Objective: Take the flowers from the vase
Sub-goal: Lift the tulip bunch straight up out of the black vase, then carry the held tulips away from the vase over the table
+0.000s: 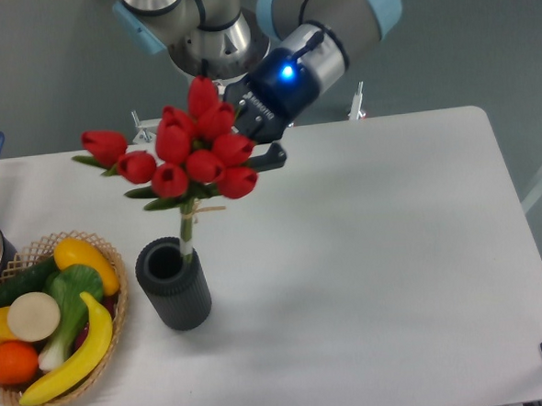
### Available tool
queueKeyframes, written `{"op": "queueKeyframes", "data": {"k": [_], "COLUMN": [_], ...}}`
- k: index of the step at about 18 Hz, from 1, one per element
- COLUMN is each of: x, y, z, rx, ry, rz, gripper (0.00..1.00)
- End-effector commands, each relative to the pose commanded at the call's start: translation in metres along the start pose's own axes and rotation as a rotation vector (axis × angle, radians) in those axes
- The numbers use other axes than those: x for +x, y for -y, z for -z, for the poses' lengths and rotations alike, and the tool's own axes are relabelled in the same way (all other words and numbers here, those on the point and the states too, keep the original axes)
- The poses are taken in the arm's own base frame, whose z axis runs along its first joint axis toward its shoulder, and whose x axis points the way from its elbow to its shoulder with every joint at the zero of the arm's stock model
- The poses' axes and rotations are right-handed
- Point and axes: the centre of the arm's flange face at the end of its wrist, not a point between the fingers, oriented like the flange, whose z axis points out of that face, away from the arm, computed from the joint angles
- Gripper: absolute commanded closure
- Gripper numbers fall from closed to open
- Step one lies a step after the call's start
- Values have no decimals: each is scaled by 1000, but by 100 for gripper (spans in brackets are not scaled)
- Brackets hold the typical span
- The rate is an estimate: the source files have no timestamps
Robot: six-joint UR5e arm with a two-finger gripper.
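Red flowers (187, 148) upright, stems downward

We find the scene evenly and fairly brightly lit from above, with the white bench (375, 252) reading clean and without hard glare. Soft, diffuse shadows fall on it: a faint grey patch to the right of the vase (174, 285) and a paler one further back beneath the arm, while a blue indicator light (287, 72) glows sharply on the wrist above the pincer (249, 144). We note mild overall softness, and the flowers (187, 155) are saturated enough that petal detail is lost.
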Motion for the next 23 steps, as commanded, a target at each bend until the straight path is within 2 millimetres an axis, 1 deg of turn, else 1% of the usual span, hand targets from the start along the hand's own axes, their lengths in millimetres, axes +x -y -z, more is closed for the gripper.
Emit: {"op": "queueKeyframes", "data": {"k": [2, 5, 6, 8, 10, 12, 15, 17, 18, 20, 21, 22, 23], "x": [-10, -20, -27, -39, -51, -57, -68, -75, -76, -76, -76, -76, -77], "y": [1, 7, 5, 2, -8, -17, -30, -45, -54, -66, -70, -72, -75], "z": [19, 37, 45, 49, 54, 58, 66, 76, 82, 87, 87, 82, 81], "rx": [5, 2, -18, -117, -251, -347, -463, -602, -689, -822, -853, -870, -883], "ry": [42, 90, 124, 216, 318, 376, 447, 522, 565, 624, 634, 629, 632], "rz": [-4, -20, -26, -66, -132, -177, -189, -198, -180, -153, -142, -137, -130], "gripper": [100, 100, 100, 100, 100, 100, 100, 100, 100, 100, 100, 100, 100]}}
